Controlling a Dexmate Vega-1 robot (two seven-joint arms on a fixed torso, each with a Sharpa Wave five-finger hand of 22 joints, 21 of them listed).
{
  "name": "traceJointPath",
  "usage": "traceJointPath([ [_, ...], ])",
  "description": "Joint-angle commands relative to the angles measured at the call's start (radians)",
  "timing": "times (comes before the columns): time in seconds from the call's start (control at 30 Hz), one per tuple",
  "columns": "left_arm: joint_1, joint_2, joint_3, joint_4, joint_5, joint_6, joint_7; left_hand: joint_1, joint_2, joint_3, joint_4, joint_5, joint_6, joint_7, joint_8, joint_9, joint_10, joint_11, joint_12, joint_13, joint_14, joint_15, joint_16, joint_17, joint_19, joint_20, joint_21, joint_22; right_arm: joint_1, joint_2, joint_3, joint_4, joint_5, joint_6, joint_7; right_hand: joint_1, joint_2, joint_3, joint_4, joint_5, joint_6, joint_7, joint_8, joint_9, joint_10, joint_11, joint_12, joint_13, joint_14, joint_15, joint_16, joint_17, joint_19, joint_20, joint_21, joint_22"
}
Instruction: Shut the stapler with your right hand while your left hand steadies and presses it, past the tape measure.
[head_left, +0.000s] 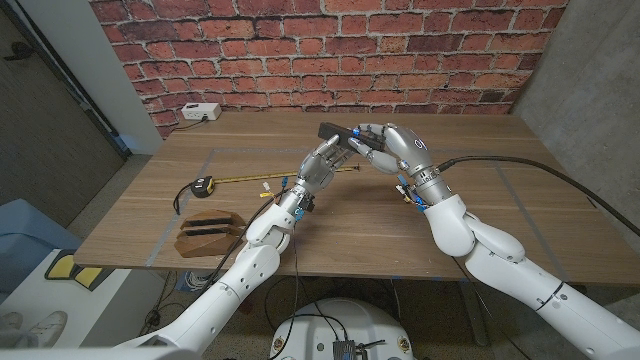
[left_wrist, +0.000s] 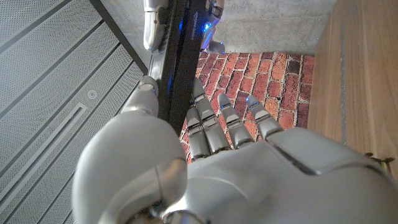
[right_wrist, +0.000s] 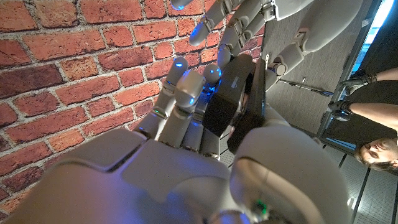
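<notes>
Both hands hold the black stapler (head_left: 336, 133) in the air over the middle of the table. My left hand (head_left: 322, 166) reaches up from below, with the stapler (left_wrist: 177, 56) between its thumb and fingers. My right hand (head_left: 386, 146) grips the stapler's other end from the right; its fingers (right_wrist: 186, 87) and thumb wrap the black body (right_wrist: 233, 102). My left hand's fingertips (right_wrist: 267, 25) show just beyond it. The tape measure (head_left: 203, 185) lies on the table to the left, its yellow tape (head_left: 250, 178) drawn out toward the hands.
A wooden slotted block (head_left: 210, 230) stands near the table's front left edge. A white box (head_left: 201, 112) sits at the back left corner by the brick wall. A person (right_wrist: 373, 124) shows at the edge of the right wrist view.
</notes>
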Motion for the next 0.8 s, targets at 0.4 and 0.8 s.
traceJointPath([
  [0.4,0.035,0.034,-0.025,-0.043,-0.036,-0.01,-0.044,0.059,0.055,0.072,0.062,0.011,0.16,-0.153,0.004,0.005,0.133,-0.118,0.046,0.05,0.011,-0.164,0.005,0.005,0.006,-0.003,0.002,0.001,0.01,0.04,-0.032,-0.018,-0.013,-0.053,0.021,0.013,0.011,0.186,0.139,0.005,0.038,-0.042,-0.001,-0.008,0.195,-0.192,0.151,0.027,-0.046,-0.044,0.037,0.002,0.009,-0.151,-0.003,0.003],
  [0.8,0.029,0.041,-0.023,-0.034,-0.023,-0.014,-0.055,0.06,0.053,0.075,0.064,0.011,0.162,-0.152,0.004,0.006,0.135,-0.118,0.045,0.054,0.01,-0.163,0.004,0.006,0.005,-0.001,0.001,0.001,0.015,0.062,-0.048,0.012,0.0,-0.027,-0.027,0.004,-0.022,0.163,0.132,0.001,0.037,-0.056,0.001,-0.019,0.189,-0.19,0.123,-0.035,-0.062,-0.044,0.049,0.0,-0.001,-0.147,-0.014,0.0],
])
